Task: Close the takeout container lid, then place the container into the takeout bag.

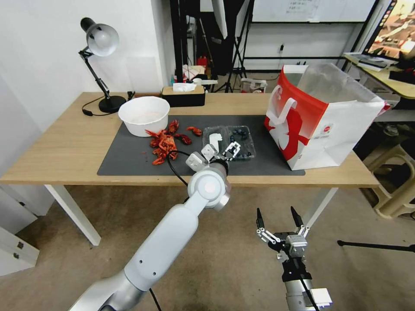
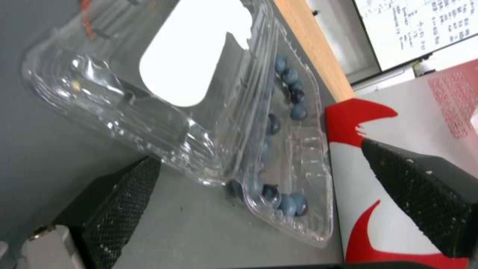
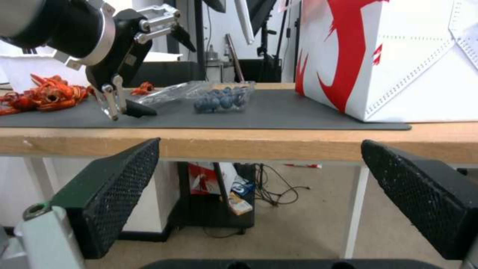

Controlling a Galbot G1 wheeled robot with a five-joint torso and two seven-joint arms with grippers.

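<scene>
The takeout container (image 1: 242,140) lies open on the dark mat, blueberries in its base (image 2: 294,149). Its clear lid (image 1: 214,139), with a white label (image 2: 194,56), is folded out to the left at a low tilt. My left gripper (image 1: 224,152) is open at the container's near edge; one finger (image 2: 119,201) is by the lid's rim and the other (image 2: 423,186) toward the bag. The right wrist view shows the left gripper (image 3: 167,76) just left of the container (image 3: 219,99). The red and white takeout bag (image 1: 320,116) stands open to the right. My right gripper (image 1: 279,216) hangs open, low in front of the table.
A white bowl (image 1: 144,114) and a heap of red crayfish (image 1: 166,142) lie left of the container on the mat (image 1: 129,162). A desk lamp (image 1: 101,43) and a tissue box (image 1: 183,95) stand at the back. The table's front edge (image 3: 249,144) is level with my right gripper.
</scene>
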